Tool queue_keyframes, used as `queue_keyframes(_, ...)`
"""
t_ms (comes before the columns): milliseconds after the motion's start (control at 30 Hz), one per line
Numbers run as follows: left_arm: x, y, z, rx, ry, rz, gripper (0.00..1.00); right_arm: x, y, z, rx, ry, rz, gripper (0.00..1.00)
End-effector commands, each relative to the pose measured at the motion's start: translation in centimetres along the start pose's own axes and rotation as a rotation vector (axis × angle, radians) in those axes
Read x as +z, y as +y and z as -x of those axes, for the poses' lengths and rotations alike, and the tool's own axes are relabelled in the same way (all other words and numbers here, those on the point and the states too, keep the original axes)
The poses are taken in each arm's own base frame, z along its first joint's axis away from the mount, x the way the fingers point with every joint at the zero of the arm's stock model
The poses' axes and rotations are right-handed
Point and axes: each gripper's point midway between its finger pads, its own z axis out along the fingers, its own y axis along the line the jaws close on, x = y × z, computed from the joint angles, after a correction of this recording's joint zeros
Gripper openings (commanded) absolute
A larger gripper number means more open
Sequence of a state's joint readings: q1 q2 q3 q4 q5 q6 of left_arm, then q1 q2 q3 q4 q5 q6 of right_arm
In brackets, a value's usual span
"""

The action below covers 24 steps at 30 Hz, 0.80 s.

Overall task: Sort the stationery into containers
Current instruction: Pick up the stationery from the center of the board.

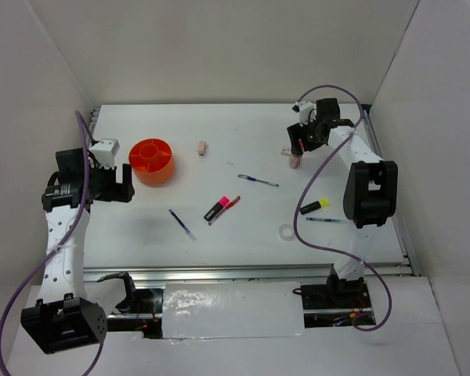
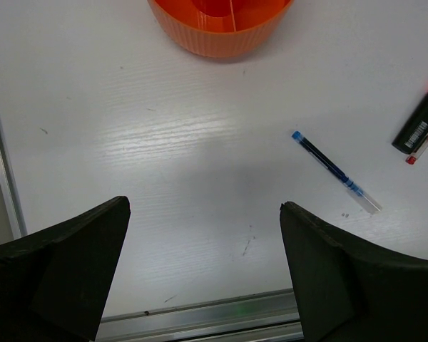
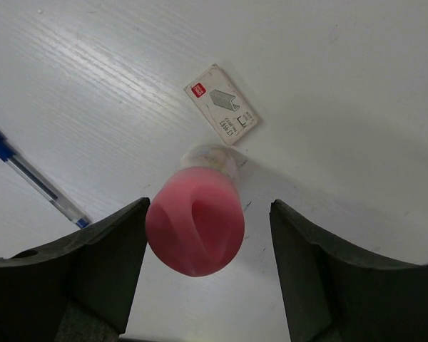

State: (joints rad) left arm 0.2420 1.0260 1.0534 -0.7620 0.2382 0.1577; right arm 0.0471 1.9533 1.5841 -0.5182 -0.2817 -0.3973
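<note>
Hovering beside orange tub [image 1: 152, 177], left gripper [image 1: 129, 182] is seen wide open; right gripper [image 1: 296, 153] is seen over glue stick [image 1: 294, 163], far right | left wrist: nothing is held, bare table [image 2: 200, 178] lies between fingers [image 2: 57, 271], blue pen [image 2: 335, 173] to the right, rail [image 2: 200, 313] close below | right wrist: fingers are parted around the pink cap, a gap is left on one side, labelled box of staples just behind.

The orange tub [image 1: 152, 159] sits far left; pens [image 1: 182, 224], highlighters [image 1: 217, 207] and tape ring [image 1: 286, 232] lie scattered flat; the pink-capped glue stick [image 3: 196, 217] stands upright beside a box of staples.

Tub [image 1: 152, 160] far left on bench [image 1: 243, 235]; eraser [image 1: 203, 148] just right of it; glue stick [image 1: 294, 162] far right; tape ring [image 1: 286, 232] near right.
</note>
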Motion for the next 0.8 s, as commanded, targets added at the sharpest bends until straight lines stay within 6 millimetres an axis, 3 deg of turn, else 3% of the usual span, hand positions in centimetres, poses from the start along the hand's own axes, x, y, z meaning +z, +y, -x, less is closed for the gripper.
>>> queue_keyframes(0, -0.3, 0.5, 1.1, 0.012, -0.044, 0.023, 0.99, 0.2, 0.2, 1.4, -0.024, -0.037, 0.012, 0.73)
queue_keyframes(133, -0.2, 0.6, 0.7, 0.010, -0.042, 0.032, 0.99, 0.2, 0.3, 1.8, -0.027, -0.045, 0.021, 0.62)
queue_keyframes(333, 0.1, 0.9, 0.2, -0.003, -0.035, 0.047, 0.99, -0.5, 1.2, 2.9, -0.050, -0.053, 0.047, 0.37)
queue_keyframes(400, 0.3, 0.7, -0.1, -0.009, -0.032, 0.039, 0.99, -1.0, 1.8, 3.4, -0.068, -0.060, 0.057, 0.23)
queue_keyframes(433, 0.5, 0.6, -0.3, -0.014, -0.024, 0.034, 0.99, -1.7, 2.7, 3.9, -0.084, -0.067, 0.068, 0.18)
queue_keyframes(467, 0.7, 0.5, -0.6, -0.019, -0.018, 0.026, 0.99, -2.1, 3.3, 4.5, -0.094, -0.078, 0.074, 0.03)
queue_keyframes(500, 0.9, 0.4, -0.6, -0.022, -0.015, 0.019, 0.99, -3.2, 4.0, 5.2, -0.101, -0.093, 0.082, 0.01)
queue_keyframes(700, 0.9, 0.3, -0.4, -0.045, -0.026, 0.017, 0.99, -7.5, 11.3, 12.6, -0.210, -0.224, 0.189, 0.00)
queue_keyframes(733, 0.9, 0.4, -0.3, -0.049, -0.028, 0.025, 0.99, -9.2, 12.4, 15.1, -0.237, -0.272, 0.197, 0.00)
queue_keyframes(767, 0.9, 0.5, -0.3, -0.055, -0.027, 0.028, 0.99, -9.5, 15.1, 16.1, -0.271, -0.282, 0.237, 0.00)
